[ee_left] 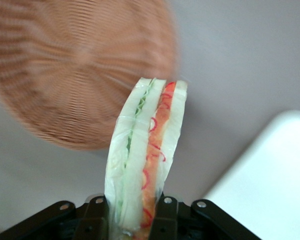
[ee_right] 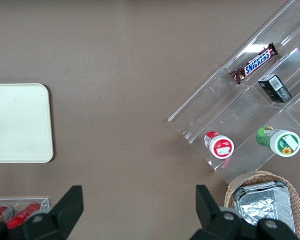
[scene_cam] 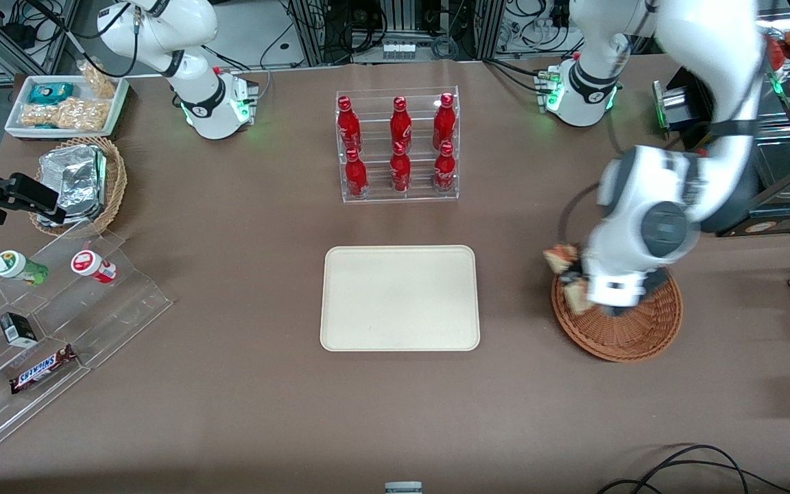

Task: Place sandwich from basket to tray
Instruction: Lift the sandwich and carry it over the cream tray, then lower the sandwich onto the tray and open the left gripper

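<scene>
Left arm's gripper [ee_left: 130, 220], fingers [ee_left: 96, 216] clamped on the sandwich [ee_left: 145, 160], hovers above the basket [scene_cam: 631, 326] (tray [scene_cam: 400, 298] at its nine o'clock).

One word reads plainly: "SNICKERS", in blue letters on white, along the brown chocolate bar wrapper [scene_cam: 43, 368] on the clear acrylic stepped stand [scene_cam: 121, 302], lower left of the front view. The right wrist view shows the same wrapper [ee_right: 255, 62], upper right. Other labels are illegible.
</scene>
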{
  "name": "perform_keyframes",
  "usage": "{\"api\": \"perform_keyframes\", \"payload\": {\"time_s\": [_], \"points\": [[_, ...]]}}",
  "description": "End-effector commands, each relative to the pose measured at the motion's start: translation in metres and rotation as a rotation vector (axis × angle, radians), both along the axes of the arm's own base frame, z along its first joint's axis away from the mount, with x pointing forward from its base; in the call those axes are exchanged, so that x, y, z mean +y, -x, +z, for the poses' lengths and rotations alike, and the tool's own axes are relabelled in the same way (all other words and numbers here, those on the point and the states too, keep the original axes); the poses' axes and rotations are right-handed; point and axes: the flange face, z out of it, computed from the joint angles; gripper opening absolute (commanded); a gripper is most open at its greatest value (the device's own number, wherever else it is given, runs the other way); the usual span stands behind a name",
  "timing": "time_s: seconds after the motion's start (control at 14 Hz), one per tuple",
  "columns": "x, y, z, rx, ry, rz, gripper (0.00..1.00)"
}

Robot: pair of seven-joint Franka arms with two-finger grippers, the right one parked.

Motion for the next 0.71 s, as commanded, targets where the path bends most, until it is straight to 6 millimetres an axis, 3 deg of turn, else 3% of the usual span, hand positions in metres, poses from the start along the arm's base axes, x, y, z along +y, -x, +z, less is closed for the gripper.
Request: {"api": "perform_keyframes", "payload": {"time_s": [0.0,0.21,0.36,0.64], "points": [[-0.097,-0.010,-0.030,0.001,0.045,-0.186,0.01],[-0.192,-0.002,-0.054,-0.060,0.087,-0.273,0.02],[-0.234,0.006,-0.071,-0.129,0.123,-0.270,0.01],[-0.288,0.034,-0.104,-0.197,0.161,-0.296,0.02]]}}
